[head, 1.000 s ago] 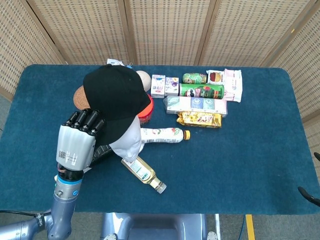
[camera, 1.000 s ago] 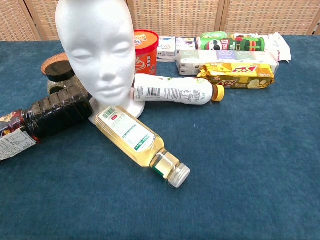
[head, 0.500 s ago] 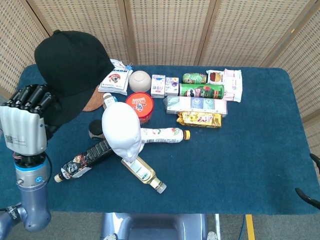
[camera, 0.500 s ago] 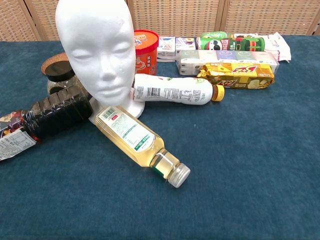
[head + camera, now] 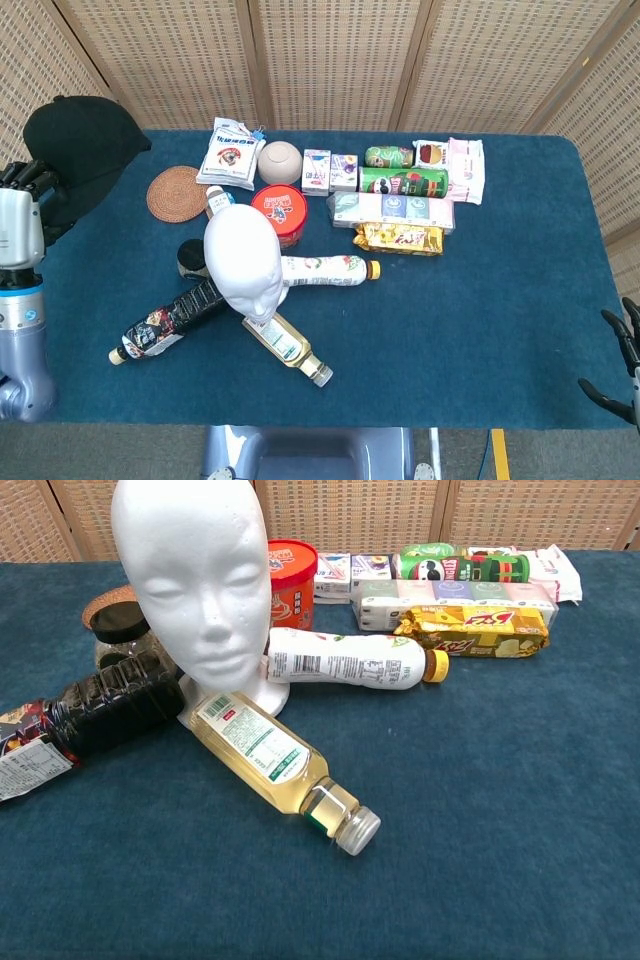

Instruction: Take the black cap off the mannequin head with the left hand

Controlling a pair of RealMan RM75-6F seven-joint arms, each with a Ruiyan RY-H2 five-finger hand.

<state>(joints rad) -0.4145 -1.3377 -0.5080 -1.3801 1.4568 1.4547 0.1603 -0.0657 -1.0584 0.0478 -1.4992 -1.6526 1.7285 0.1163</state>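
Observation:
The black cap (image 5: 78, 143) hangs at the far left of the head view, over the table's left edge, held by my left hand (image 5: 22, 222), which grips its brim. The white foam mannequin head (image 5: 243, 262) stands bare and upright left of the table's centre, and the chest view shows its face (image 5: 195, 575) uncovered. My right hand (image 5: 618, 368) is only partly seen at the lower right corner, off the table; its fingers look spread with nothing in them.
A dark bottle (image 5: 170, 319), a yellow-liquid bottle (image 5: 287, 347) and a white bottle (image 5: 325, 270) lie around the mannequin's base. A red cup (image 5: 283, 212), a cork coaster (image 5: 176, 193), a snack bag (image 5: 230, 153) and rows of boxes and cans (image 5: 400, 190) fill the back.
My left hand has lifted the cap off the mannequin head and carried it far to the left, beyond the table edge. The mannequin head now stands bare.

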